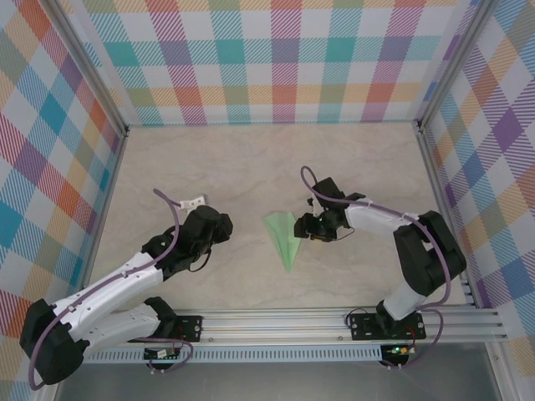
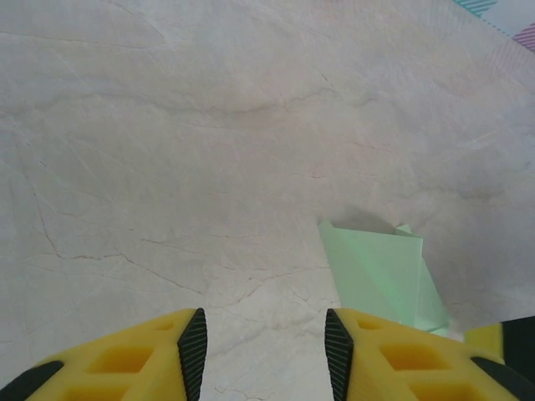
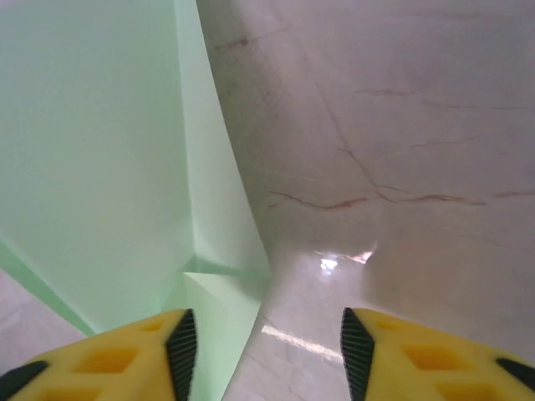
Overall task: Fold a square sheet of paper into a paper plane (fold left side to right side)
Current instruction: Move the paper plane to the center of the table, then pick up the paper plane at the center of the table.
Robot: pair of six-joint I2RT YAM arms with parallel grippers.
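Yellow fingers (image 2: 142,359), black pads, both claws. Near end first.

My left gripper (image 2: 261,344) is standing open with only bare tabletop in its gap. It sits well to the left of the paper plane (image 1: 284,238) and touches nothing.

My right gripper (image 3: 263,347) is also open, moving just to the right of the plane. From its wrist camera, a folded edge of the plane runs into the gap beside its left finger. The jaws are wide and not pinching it. I can't tell whether that finger touches the paper.

Plane itself is pale green, a narrow creased dart lying on the marble-look table (image 1: 251,159). Its nose points toward the arm bases and its wide tail points away. The shadow in the left wrist view suggests the tail lifts a little off the surface.

My read is that the folding is essentially done and we're at the release/check step. The next move calls for the right claw to close on the plane and hold it. If the lifted tail needs flattening, I'd bring the left claw in to pin the plane before pressing.

Beyond the plane, the table runs to the plaid walls (image 1: 276,58).
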